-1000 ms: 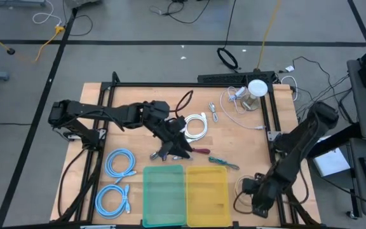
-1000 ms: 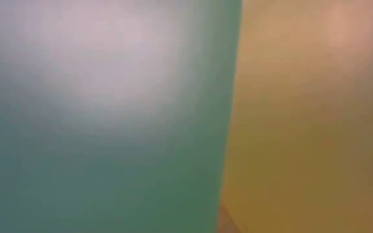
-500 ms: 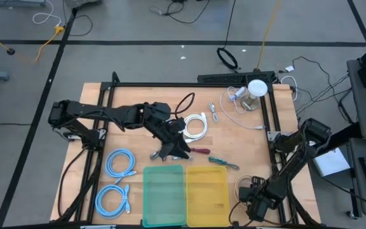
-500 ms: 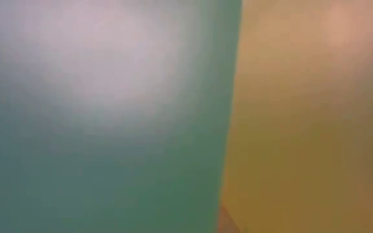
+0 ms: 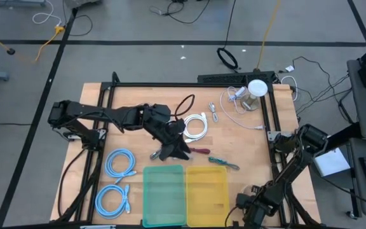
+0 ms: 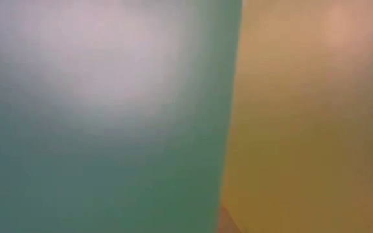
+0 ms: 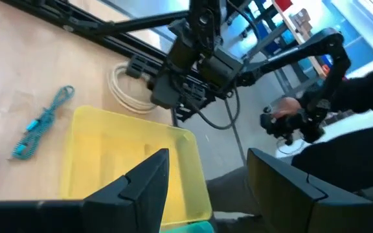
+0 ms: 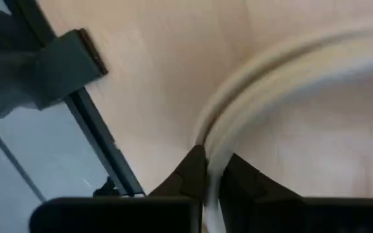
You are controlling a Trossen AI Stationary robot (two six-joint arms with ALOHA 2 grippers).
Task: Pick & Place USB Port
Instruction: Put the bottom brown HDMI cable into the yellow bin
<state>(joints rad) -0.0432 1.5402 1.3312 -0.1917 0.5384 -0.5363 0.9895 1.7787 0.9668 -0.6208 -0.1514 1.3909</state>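
Observation:
A pale coiled cable (image 7: 123, 90) lies on the wooden table near its front right corner. My right gripper (image 8: 212, 162) is down on it, shut on one strand; in the high view the right gripper (image 5: 246, 210) covers most of the coil. My left gripper (image 7: 207, 158) hovers open over the table's middle, by the far edge of the trays, with nothing between its fingers; the high view shows the left gripper (image 5: 172, 150) there. The low view shows only the walls of the green tray (image 6: 102, 116) and the yellow tray (image 6: 309, 116). My right gripper pinches one strand of the pale cable's outer loop (image 8: 220, 133) between its two fingertips. The strand runs out from between the tips and curves away over the wood. The rest of the coil lies on the table.
A green tray (image 5: 164, 193) and a yellow tray (image 5: 206, 191) stand side by side at the near edge. Two blue coils (image 5: 121, 162) lie at the left, with a white coil (image 5: 196, 125), a dark red bundled cable and a teal cable (image 5: 224, 163) mid-table.
My right gripper has moved toward the table's near edge and a little left, ending on the pale coil at the front right corner.

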